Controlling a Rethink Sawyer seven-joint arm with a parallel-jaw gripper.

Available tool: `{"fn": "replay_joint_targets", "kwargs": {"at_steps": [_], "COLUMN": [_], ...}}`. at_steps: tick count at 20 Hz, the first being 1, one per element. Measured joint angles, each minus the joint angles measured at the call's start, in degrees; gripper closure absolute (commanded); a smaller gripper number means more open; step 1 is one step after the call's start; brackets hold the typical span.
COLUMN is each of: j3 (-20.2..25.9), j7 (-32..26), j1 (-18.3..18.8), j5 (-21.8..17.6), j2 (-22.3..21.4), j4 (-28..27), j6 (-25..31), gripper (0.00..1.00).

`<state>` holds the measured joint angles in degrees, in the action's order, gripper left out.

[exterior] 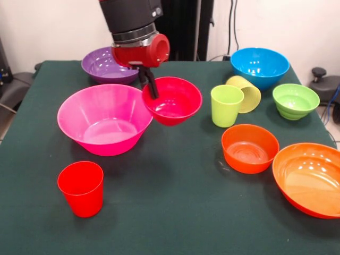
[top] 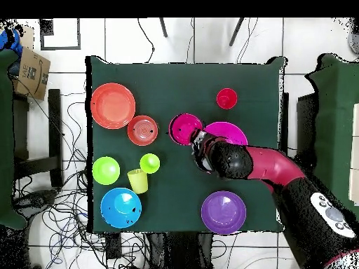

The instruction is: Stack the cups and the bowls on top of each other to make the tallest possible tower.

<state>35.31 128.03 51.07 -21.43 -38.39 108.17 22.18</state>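
My gripper (exterior: 151, 87) is shut on the near-left rim of the small magenta bowl (exterior: 174, 101) and holds it tilted, well above the table, beside the large pink bowl (exterior: 103, 119). In the overhead view the gripper (top: 196, 140) sits between the magenta bowl (top: 182, 128) and the pink bowl (top: 231, 130), which the arm partly hides. The red cup (exterior: 81, 188) stands upright in front of the pink bowl. The lime green cup (exterior: 226, 105) is upright, with the pale yellow cup (exterior: 246, 91) lying on its side against it.
The purple bowl (exterior: 106, 65) stands behind the arm and the blue bowl (exterior: 260, 67) at the back right. The ribbed green bowl (exterior: 295, 100), small orange bowl (exterior: 249, 148) and large orange bowl (exterior: 311, 178) stand at the right. All bowls stand singly.
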Motion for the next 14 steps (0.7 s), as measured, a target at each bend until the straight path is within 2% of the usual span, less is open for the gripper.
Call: {"fn": "replay_joint_targets", "kwargs": {"at_steps": [14], "j3": [0.07], "j7": [0.0], "j1": [4.35], "j5": [-2.91], "j2": [0.01], "j4": [1.6], "j6": [0.27], "gripper": [1.0]}}
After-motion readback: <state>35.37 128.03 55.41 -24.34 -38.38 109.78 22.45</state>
